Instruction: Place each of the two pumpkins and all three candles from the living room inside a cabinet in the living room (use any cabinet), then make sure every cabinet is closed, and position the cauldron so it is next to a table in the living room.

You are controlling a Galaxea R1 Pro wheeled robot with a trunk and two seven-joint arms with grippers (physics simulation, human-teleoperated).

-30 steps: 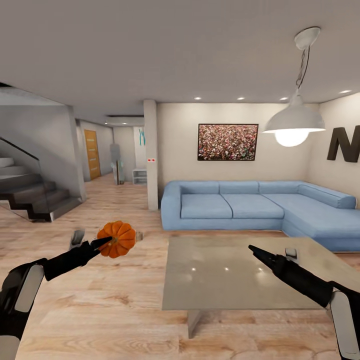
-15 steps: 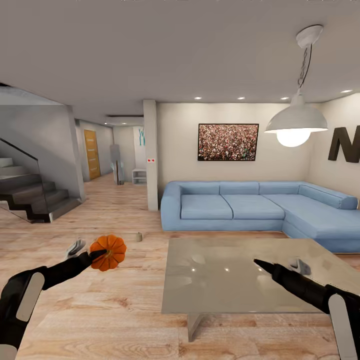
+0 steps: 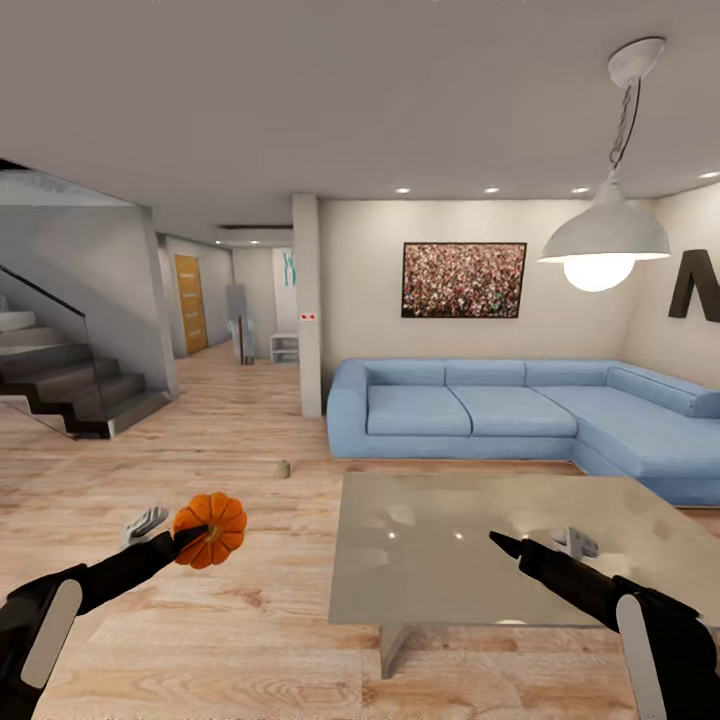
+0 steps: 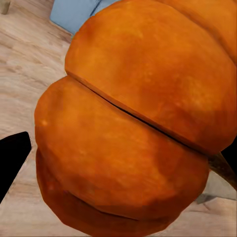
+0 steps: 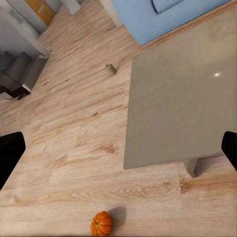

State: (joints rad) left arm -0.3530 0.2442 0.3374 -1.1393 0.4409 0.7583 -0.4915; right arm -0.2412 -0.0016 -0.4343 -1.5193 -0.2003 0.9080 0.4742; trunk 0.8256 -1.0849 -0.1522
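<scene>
My left gripper is shut on an orange ribbed pumpkin, held above the wooden floor left of the grey glass table. That pumpkin bulges between the black fingers in the left wrist view. My right gripper hangs open over the table's near right part, its fingers spread wide with nothing between them. A second small pumpkin lies on the floor off the table's near corner. One stubby candle stands on the floor beyond the table's far left corner. The cabinet and the cauldron are out of view.
A blue corner sofa runs behind the table and along the right. A white pendant lamp hangs over the table's right side. A pillar stands left of the sofa, with stairs at far left and open floor between.
My left gripper has come down and slightly left with the pumpkin still in it. My right gripper has also dropped lower over the table. The view has shifted a little.
</scene>
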